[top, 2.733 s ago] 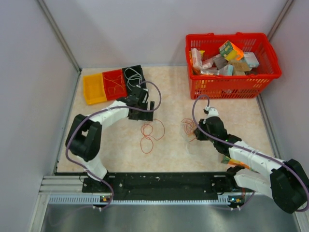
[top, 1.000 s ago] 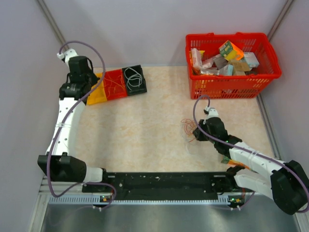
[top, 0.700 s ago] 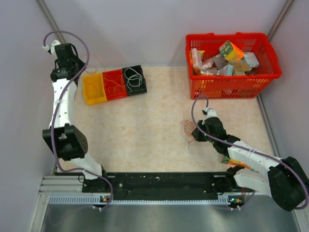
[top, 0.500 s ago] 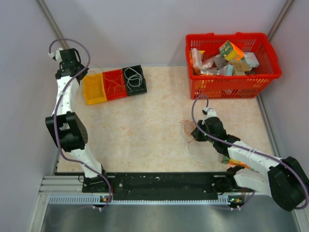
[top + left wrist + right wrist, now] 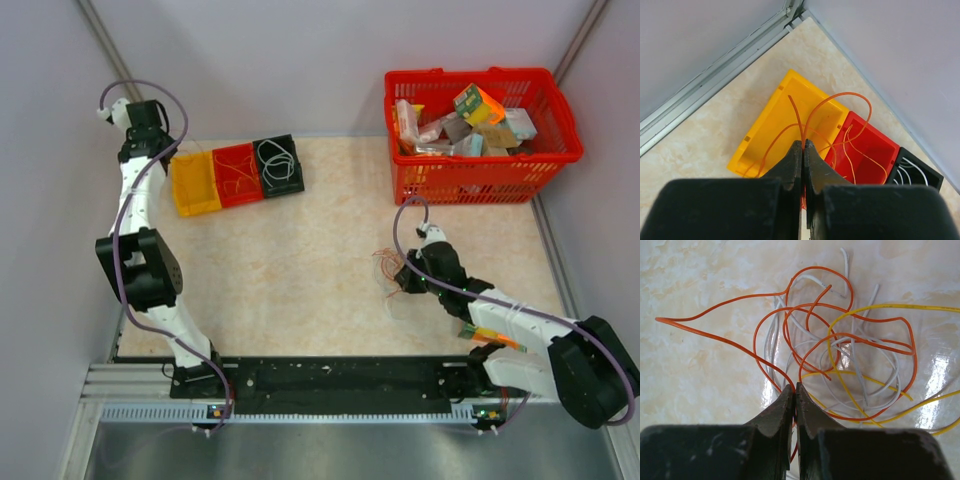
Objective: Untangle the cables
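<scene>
Top: high, rear; wrists: close, downward; cables [image 5: 840, 347] shared.

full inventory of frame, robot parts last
table: 1, beige, under everything
basket: 1, red, far right
packets: many, mixed colours, in basket
yellow bin: 1, yellow, far left
red bin: 1, red, beside it, orange strands inside
black bin: 1, black, row's end
white cable: 1, white, in black bin
cable tangle: 1, orange, white, yellow, mid-table
orange cable: 1, orange, hanging over bins
left gripper: 1, black, shut on orange cable
right gripper: 1, black, shut on cable tangle
</scene>
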`<action>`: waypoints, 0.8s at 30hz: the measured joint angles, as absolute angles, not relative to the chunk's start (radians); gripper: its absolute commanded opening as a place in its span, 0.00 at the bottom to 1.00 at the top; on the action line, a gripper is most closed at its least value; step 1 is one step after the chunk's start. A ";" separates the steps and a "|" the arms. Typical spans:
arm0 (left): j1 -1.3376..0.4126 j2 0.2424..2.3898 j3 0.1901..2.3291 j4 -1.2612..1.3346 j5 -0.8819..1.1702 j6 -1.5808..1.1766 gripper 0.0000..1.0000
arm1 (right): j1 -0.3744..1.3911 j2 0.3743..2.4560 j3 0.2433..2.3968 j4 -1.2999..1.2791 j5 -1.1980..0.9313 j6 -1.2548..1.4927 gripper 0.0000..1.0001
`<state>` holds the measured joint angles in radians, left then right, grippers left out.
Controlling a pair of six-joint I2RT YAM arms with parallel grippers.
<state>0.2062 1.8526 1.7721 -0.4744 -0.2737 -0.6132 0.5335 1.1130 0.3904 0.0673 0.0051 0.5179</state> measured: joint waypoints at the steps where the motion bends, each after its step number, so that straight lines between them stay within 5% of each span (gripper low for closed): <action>1: 0.207 1.852 1.773 -0.472 -0.278 -0.613 0.00 | 0.533 1.115 0.390 0.068 0.001 0.518 0.04; 24: 0.209 1.956 1.887 -0.347 -0.277 -0.549 0.00 | 0.533 1.144 0.390 0.089 -0.023 0.525 0.04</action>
<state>0.2089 1.9560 1.8870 -0.3466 -0.2768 -0.5488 0.5335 1.1439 0.3901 0.0891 -0.0227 0.5255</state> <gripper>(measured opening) 0.012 0.040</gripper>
